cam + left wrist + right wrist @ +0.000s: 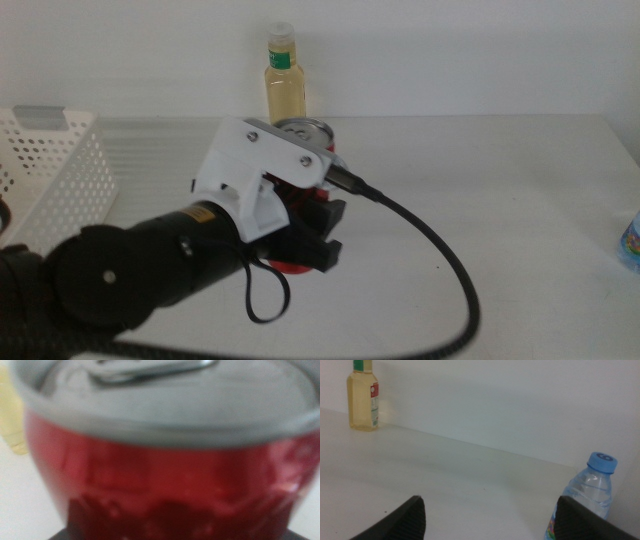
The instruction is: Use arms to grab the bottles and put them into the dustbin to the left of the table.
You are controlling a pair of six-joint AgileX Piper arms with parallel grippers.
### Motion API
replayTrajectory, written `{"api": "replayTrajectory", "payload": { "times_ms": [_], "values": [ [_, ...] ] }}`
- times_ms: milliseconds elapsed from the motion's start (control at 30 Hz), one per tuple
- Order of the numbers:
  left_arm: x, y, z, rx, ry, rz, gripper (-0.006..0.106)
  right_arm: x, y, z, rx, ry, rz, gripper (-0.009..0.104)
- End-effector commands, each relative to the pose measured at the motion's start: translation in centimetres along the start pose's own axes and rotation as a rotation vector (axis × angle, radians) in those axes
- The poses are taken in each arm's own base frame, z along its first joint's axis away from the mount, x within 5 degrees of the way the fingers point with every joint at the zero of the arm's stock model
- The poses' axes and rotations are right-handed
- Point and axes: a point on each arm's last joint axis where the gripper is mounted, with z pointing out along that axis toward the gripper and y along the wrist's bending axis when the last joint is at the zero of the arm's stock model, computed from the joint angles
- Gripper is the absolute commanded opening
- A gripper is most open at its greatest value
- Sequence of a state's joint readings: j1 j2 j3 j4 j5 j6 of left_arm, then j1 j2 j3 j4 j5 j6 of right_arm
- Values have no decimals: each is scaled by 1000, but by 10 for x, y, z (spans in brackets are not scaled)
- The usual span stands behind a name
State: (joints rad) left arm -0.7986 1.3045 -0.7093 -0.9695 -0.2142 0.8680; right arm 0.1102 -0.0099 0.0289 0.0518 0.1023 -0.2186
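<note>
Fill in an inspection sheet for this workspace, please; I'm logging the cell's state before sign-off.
Surface: white table, bare where visible.
Job's things: red can held up over the table's middle; yellow-liquid bottle upright by the back wall; blue-capped water bottle upright at the right edge; white perforated dustbin at left.
Clutter: nothing seen.
Grippers: left gripper around the can, which fills its wrist view; right gripper open, raised over the table, holding nothing.
Cables: black cable loops from the left arm across the table.
Surroundings: plain white wall.
</note>
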Motion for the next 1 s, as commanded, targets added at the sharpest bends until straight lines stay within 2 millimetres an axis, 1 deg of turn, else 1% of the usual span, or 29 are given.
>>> {"api": "replayTrajectory", "payload": {
  "times_ms": [0, 167, 300, 467, 567, 633, 767, 867, 967],
  "values": [
    [-28, 11, -10, -50, -114, -17, -5, -11, -3, -3, 31, -106, -18, 67],
    [-33, 26, -8, 24, -24, -56, -5, -11, -3, -3, 31, -106, -18, 67],
    [-45, 51, -11, 9, 60, -168, -5, -11, -3, -3, 31, -106, -18, 67],
    [-54, 82, -24, -31, 228, -214, -5, -11, -3, -3, 31, -106, -18, 67],
    [-53, 100, -35, -65, 346, -220, -5, -11, -3, -3, 31, -106, -18, 67],
    [-53, 112, -42, -99, 395, -227, -5, -11, -3, -3, 31, -106, -18, 67],
    [-45, 124, -49, -124, 465, -291, -5, -11, -3, -3, 31, -106, -18, 67],
    [-42, 124, -51, -124, 506, -308, -5, -11, -3, -3, 31, -106, -18, 67],
    [-43, 127, -52, -142, 505, -292, -5, -11, -3, -3, 31, -106, -18, 67]
  ]
}}
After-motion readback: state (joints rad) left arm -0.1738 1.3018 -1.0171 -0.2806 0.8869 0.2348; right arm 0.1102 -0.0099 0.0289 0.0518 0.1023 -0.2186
